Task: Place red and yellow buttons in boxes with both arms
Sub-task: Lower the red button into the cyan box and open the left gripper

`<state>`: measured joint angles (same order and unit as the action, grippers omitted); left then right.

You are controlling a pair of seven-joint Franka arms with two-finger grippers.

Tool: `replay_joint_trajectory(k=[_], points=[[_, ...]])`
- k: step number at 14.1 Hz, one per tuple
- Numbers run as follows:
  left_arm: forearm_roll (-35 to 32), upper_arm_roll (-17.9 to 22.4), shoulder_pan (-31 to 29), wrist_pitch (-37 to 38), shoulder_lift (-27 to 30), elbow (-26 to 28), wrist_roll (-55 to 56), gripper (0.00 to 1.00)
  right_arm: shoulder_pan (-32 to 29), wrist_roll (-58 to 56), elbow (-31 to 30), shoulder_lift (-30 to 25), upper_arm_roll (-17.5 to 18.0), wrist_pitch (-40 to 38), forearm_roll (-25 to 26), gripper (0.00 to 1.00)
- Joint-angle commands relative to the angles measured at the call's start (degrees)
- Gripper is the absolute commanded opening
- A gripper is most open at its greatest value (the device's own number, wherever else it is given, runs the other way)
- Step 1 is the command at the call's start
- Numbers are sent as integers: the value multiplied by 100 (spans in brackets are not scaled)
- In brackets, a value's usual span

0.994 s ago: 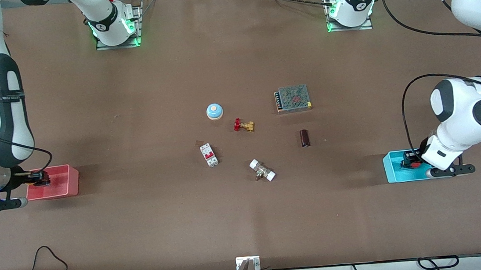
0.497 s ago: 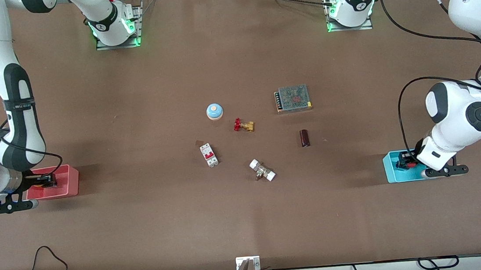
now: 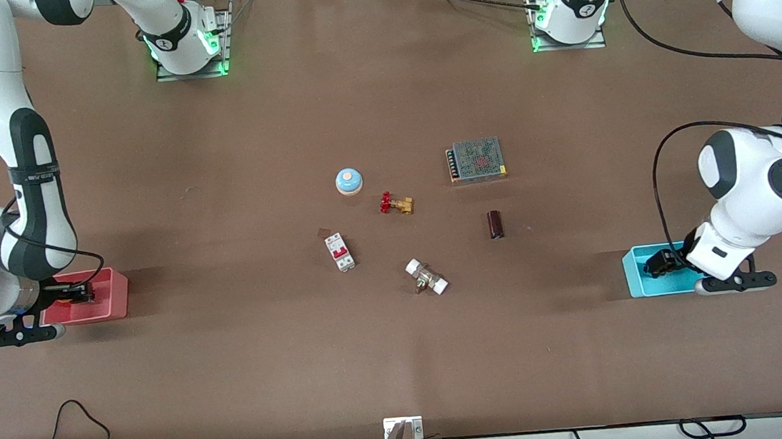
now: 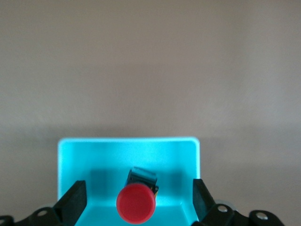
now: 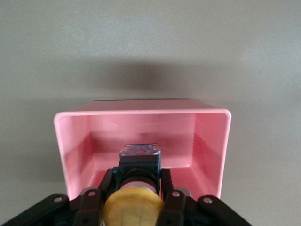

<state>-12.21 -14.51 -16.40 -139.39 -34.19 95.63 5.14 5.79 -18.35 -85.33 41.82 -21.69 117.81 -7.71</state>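
Left gripper (image 4: 136,200) over the cyan bin (image 4: 75,155) at the left arm's end of the table, fingers (image 4: 73,200) spread wide, touching nothing. Red button (image 4: 136,203) between them but clear of both pads, sitting inside the bin: round red mushroom cap on a small dark body, cap toward the wrist camera. In front view, gripper (image 3: 662,263) dark over the cyan bin (image 3: 632,275); button itself not discernible there.

Right gripper (image 5: 136,188) low in the pink-red bin (image 5: 211,136) at the right arm's end of the table, fingers (image 5: 168,186) pinching the yellow button (image 5: 132,207) by its black body. Cap orange-yellow, domed, close to the lens; metal-tipped end of the body pointing at the bin floor. Cannot tell whether it touches the floor. Front view: right gripper (image 3: 74,291) inside the pink-red bin (image 3: 115,293).

Mid-table, well apart from both bins: light-blue dome (image 3: 349,180), brass valve with red handle (image 3: 397,204), white circuit breaker (image 3: 339,251), white-ended fitting (image 3: 427,277), meshed power supply (image 3: 476,159), dark brown cylinder (image 3: 495,224).
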Motion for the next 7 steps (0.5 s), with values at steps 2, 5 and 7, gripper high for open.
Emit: replay_joint_trajectory(k=[2, 5, 7], points=[[122, -105, 67, 569, 641, 26, -75, 100, -140, -45, 16, 106, 42, 57, -82, 37], [122, -166, 76, 1061, 1115, 35, -75, 100, -140, -45, 16, 168, 51, 110, -82, 37], [122, -281, 67, 1509, 1510, 35, -75, 100, -140, -37, 16, 212, 69, 154, -82, 37]])
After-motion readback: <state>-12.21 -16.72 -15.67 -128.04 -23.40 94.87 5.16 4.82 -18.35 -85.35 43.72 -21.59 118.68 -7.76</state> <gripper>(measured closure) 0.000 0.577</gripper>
